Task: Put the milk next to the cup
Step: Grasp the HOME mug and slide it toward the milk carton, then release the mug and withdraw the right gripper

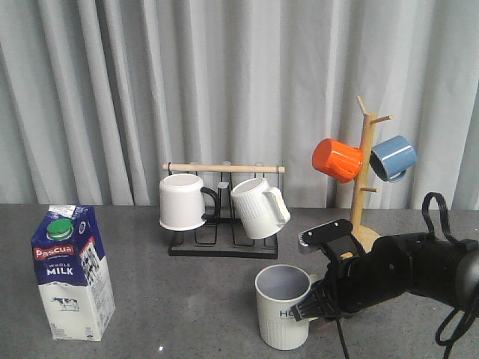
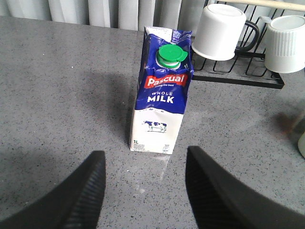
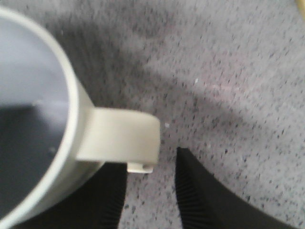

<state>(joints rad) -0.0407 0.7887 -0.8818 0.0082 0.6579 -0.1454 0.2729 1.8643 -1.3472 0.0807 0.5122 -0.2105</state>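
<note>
The milk [image 1: 72, 273], a dark-blue and white carton with a green cap, stands upright at the table's front left. In the left wrist view the milk [image 2: 159, 95] is just beyond my left gripper [image 2: 144, 153], which is open and empty; the carton is lined up with the gap and apart from both fingers. The cup [image 1: 283, 307], a cream ribbed mug with dark lettering, stands upright at front centre-right. My right gripper [image 1: 314, 303] is at its handle. In the right wrist view the cup's handle [image 3: 121, 136] sits at the fingertips of the right gripper [image 3: 151, 164], whose jaws are apart and not clamped.
A black wire rack [image 1: 217, 243] with a wooden bar holds a white mug with a black handle [image 1: 183, 200] and a white ribbed mug [image 1: 258, 208]. A wooden mug tree [image 1: 364, 176] at the back right carries an orange mug [image 1: 337, 159] and a blue mug [image 1: 393, 157]. Grey curtain behind.
</note>
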